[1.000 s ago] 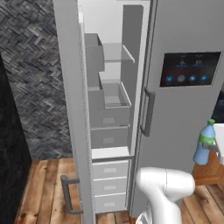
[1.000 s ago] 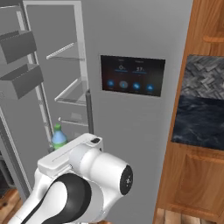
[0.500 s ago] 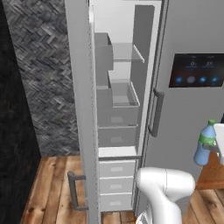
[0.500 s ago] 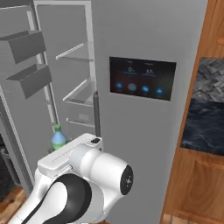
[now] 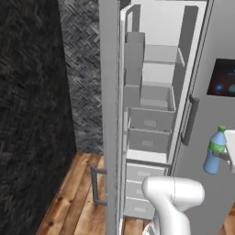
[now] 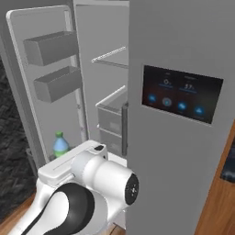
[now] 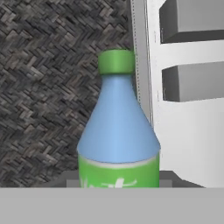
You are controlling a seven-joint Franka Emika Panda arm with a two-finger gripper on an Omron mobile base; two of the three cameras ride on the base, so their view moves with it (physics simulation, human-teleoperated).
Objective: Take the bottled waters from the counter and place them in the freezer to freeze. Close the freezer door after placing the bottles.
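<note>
At the bottom centre of the hand view a blue-tinted water bottle with a green cap and green label is seen close up, and the end effector is clenched on it at label height. In the left base view the same bottle is seen upright at the right edge of the frame, held in front of the grey door with the dark touchscreen. In the right base view the bottle is found at lower left, just above the white arm, with only its upper part shown.

Beyond the bottle, the freezer is shown open in the centre of the left base view, with a white interior, grey shelves and drawers. The freezer door is swung wide at the upper left of the right base view, and two grey bins are carried on its inner face. Its bar handle is seen at lower centre-left of the left base view.

Farthest back, a grey herringbone tiled wall is shown at the left of the hand view, and a wooden floor at the lower left of the left base view.
</note>
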